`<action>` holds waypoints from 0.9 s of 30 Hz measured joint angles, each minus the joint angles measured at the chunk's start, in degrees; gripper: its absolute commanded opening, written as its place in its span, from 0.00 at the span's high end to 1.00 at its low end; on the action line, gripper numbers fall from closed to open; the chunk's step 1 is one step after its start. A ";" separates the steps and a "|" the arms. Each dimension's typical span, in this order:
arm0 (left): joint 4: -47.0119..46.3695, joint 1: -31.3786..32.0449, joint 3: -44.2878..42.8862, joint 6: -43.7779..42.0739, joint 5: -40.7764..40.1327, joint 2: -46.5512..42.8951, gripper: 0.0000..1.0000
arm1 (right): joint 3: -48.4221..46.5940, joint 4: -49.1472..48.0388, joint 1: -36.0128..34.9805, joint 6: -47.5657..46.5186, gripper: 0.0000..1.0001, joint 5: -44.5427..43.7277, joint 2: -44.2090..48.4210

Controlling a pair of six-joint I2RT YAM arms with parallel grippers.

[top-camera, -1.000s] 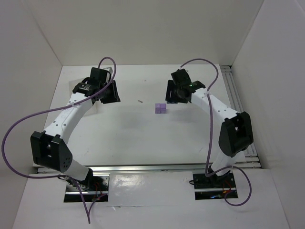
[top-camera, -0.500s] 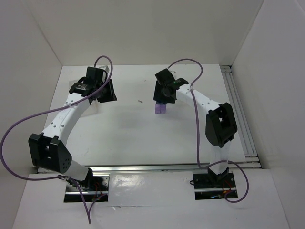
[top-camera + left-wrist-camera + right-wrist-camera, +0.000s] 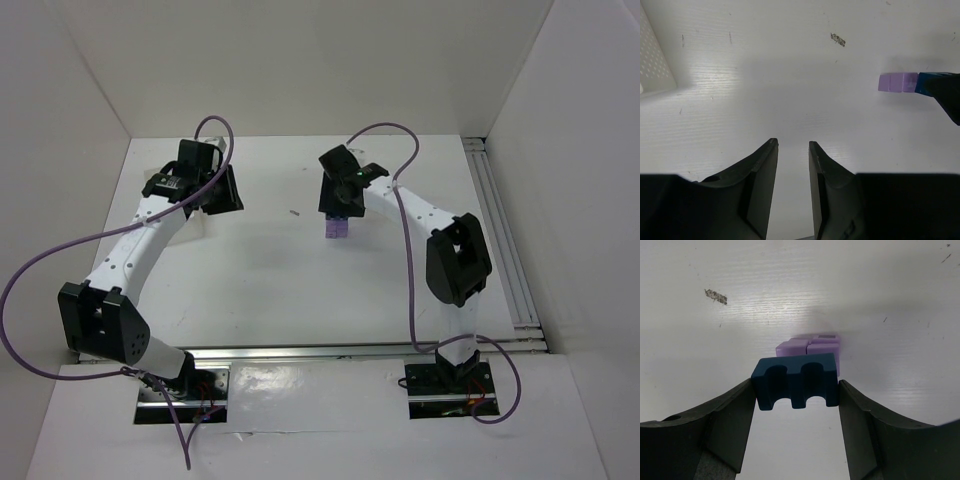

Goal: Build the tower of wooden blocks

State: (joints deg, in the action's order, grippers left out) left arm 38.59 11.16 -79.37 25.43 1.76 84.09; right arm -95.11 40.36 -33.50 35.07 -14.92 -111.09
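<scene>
Two light purple blocks [image 3: 337,229] lie side by side on the white table; they also show in the right wrist view [image 3: 808,348] and the left wrist view [image 3: 897,82]. My right gripper [image 3: 341,196] [image 3: 796,385] is shut on a dark blue block [image 3: 794,379] with two arched cut-outs. It holds the block just above and slightly farther back than the purple pair. The blue block also shows in the left wrist view [image 3: 932,83], touching or nearly touching the purple pair. My left gripper [image 3: 217,191] [image 3: 792,146] is to the left, its jaws slightly apart and empty.
A white perforated box corner [image 3: 655,65] lies at the left gripper's far left. A small dark scrap [image 3: 294,212] lies on the table between the grippers. White walls enclose the table on three sides; rails [image 3: 500,220] run along its right side.
My right gripper has swung left with the blue block, from beside the purple blocks to right over them. My left gripper has drifted slightly left.
</scene>
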 measured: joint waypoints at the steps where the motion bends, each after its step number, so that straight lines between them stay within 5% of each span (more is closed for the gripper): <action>1: 0.02 0.00 0.00 0.00 0.00 0.00 0.56 | -0.09 0.07 -0.04 0.00 0.39 -0.13 -0.22; 27: 0.02 0.00 0.42 0.00 0.02 0.00 0.56 | -2.03 1.77 -0.50 0.00 0.38 -1.88 -2.95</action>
State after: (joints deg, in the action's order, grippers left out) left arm 38.61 11.16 -78.96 25.43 1.78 84.09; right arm -97.14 42.13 -34.00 35.07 -16.80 -114.04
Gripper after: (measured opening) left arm 0.437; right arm 0.699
